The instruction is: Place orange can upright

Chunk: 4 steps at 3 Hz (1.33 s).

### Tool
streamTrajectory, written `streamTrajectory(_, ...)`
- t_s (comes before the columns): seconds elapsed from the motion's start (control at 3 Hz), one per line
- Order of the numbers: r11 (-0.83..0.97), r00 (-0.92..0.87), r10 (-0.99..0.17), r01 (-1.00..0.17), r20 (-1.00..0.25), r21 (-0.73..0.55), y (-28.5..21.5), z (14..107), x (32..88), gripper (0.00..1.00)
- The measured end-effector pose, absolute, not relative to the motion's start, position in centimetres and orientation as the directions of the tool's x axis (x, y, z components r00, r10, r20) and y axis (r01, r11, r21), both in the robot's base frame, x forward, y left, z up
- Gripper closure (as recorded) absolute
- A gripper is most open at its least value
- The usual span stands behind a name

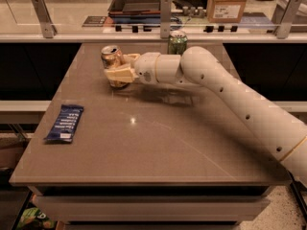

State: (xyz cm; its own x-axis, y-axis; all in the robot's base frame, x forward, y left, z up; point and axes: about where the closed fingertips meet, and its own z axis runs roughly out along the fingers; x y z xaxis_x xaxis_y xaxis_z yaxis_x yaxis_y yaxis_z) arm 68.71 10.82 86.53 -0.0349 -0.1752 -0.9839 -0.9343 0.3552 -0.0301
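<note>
The orange can (111,57) stands nearly upright at the back left of the brown table (144,138), its silver top facing up and slightly toward the camera. My gripper (118,72) reaches in from the right and is opening at the can, its cream fingers (120,74) around the can's lower half. The can's base is at or just above the table surface; I cannot tell whether it touches. The white arm (230,95) stretches across the table's right side.
A green can (177,42) stands upright at the back edge, just behind my wrist. A blue snack packet (65,122) lies flat near the left edge. A glass-railed counter with a tray and a cardboard box runs behind the table.
</note>
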Motion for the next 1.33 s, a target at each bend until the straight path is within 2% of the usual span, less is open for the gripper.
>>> streamTrajectory(0.67,0.347,-0.034,-0.175,-0.937,-0.984,-0.029,11.35,86.50,68.54,0.13)
streamTrajectory(1.0,0.343,-0.034,-0.175,-0.939,-0.984,-0.029,11.61,86.48,68.45,0.00)
streamTrajectory(1.33,0.343,-0.034,-0.175,-0.939,-0.984,-0.029,11.61,86.48,68.45,0.00)
